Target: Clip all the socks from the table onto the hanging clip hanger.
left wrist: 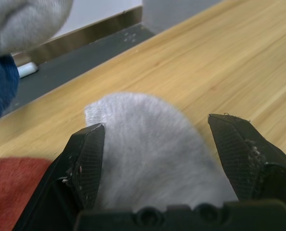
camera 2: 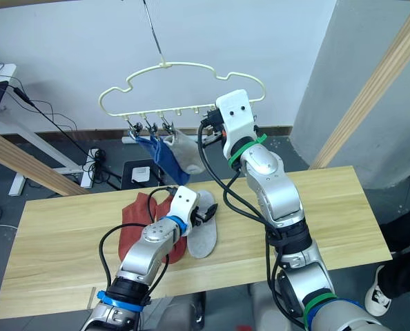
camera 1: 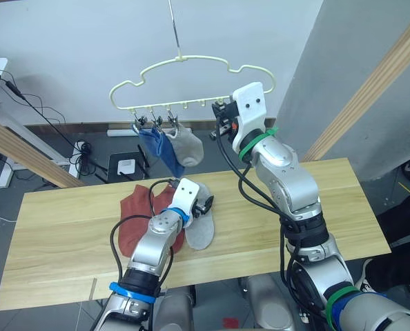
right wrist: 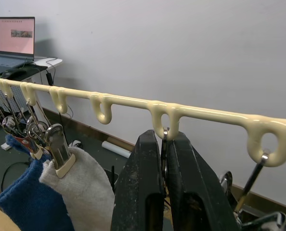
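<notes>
The left gripper (left wrist: 157,139) straddles the grey sock (camera 1: 200,227) on the table (camera 1: 67,234), jaws wide, the sock's long axis running roughly toward twelve o'clock. The right gripper (right wrist: 166,144) at the clip hanger (camera 1: 184,62) seems pinched shut on a clip (right wrist: 165,139).

Table (camera 1: 315,200): light wood planks, visible grain, smooth matt finish. Grey sock (left wrist: 152,154) on it: soft fuzzy knit cloth; rust-red sock (camera 1: 132,217) same matt fabric. Clip hanger (right wrist: 133,102): glossy cream coated wire; its clips (right wrist: 56,144) shiny metal. Left gripper (left wrist: 160,144) fingers (left wrist: 87,159): matt black, cross-hatched texture, lint specks.
</notes>
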Controlling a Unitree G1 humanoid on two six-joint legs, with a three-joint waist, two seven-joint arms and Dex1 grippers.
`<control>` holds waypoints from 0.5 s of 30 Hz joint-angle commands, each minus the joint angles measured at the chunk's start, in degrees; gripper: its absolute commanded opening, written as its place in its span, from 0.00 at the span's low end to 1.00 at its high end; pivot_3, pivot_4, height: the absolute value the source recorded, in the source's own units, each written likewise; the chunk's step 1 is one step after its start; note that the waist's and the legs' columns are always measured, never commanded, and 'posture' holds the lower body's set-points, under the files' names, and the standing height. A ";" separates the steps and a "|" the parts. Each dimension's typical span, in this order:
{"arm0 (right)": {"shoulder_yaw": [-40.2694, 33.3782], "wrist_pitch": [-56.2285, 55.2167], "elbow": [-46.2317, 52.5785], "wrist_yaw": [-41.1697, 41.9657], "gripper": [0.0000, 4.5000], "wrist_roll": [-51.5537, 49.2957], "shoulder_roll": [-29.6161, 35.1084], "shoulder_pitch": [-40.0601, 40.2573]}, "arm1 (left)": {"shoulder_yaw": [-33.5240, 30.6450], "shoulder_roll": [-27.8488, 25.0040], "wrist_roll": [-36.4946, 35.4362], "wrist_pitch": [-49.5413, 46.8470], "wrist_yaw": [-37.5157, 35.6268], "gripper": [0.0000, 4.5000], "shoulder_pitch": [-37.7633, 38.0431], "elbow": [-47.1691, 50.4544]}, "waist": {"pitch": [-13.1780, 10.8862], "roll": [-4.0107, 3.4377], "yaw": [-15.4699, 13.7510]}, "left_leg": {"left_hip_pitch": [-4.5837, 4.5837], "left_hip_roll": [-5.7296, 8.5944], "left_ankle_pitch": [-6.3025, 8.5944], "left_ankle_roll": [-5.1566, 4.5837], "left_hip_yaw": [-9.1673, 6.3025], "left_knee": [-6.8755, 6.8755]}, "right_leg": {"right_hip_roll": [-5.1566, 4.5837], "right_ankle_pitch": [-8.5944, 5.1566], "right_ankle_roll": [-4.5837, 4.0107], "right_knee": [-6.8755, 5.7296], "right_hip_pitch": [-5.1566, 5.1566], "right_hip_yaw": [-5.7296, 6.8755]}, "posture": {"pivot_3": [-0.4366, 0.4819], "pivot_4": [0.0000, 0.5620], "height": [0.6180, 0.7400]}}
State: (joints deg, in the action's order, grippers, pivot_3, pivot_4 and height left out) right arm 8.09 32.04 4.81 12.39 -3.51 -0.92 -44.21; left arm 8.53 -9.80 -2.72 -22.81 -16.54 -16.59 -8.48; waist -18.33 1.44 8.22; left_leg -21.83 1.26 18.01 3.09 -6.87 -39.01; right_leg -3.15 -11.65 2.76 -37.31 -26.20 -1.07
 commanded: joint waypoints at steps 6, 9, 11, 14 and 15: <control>0.12 -0.02 2.98 -0.13 0.00 -0.61 -0.63 -0.27 | 1.28 0.69 1.42 -1.80 -0.97 0.59 0.29 -1.00 | 0.00 0.00 0.00 | 0.02 0.00 0.00 0.00 0.00 0.00 | 0.00 0.00 0.00 -0.01 0.01 0.00 | 0.20 0.59 0.92; 0.14 0.12 3.20 -0.18 0.00 -0.62 -0.67 -0.14 | 1.21 0.52 1.88 -2.18 -0.89 0.41 0.81 -0.86 | 0.00 0.00 0.00 | 0.02 0.00 0.00 0.00 0.00 0.00 | 0.00 0.00 0.00 0.00 0.02 -0.01 | 0.20 0.59 0.92; 0.17 0.20 3.27 -0.22 0.00 -0.63 -0.75 -0.12 | 1.25 0.31 2.15 -2.37 -0.88 0.29 1.21 -0.69 | 0.00 0.00 0.00 | 0.02 0.00 0.00 0.00 0.00 0.00 | 0.00 0.00 0.00 0.00 0.02 -0.01 | 0.20 0.59 0.92; 0.26 0.26 3.24 -0.25 0.00 -0.62 -0.90 -0.14 | 1.45 0.01 2.51 -2.26 -1.09 0.14 1.71 -0.46 | 0.00 0.00 0.00 | 0.03 0.00 0.00 0.00 0.00 0.00 | 0.00 0.00 0.00 0.00 0.02 -0.01 | 0.20 0.59 0.92; 0.28 0.27 3.23 -0.24 0.00 -0.61 -0.93 -0.14 | 1.54 -0.12 2.57 -2.10 -1.29 0.11 1.87 -0.47 | 0.00 0.00 0.00 | 0.03 0.00 0.00 0.00 0.00 0.00 | 0.00 0.00 0.00 0.00 0.02 -0.01 | 0.20 0.59 0.92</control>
State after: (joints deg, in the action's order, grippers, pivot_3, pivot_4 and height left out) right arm 8.09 32.72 4.84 12.32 -3.53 -1.26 -44.20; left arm 8.75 -9.67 -0.98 -24.29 -17.08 -16.43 -8.74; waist -18.32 1.44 8.22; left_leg -21.80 1.25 18.01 3.09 -6.87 -39.01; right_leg -3.16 -11.64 2.76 -37.31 -26.18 -1.08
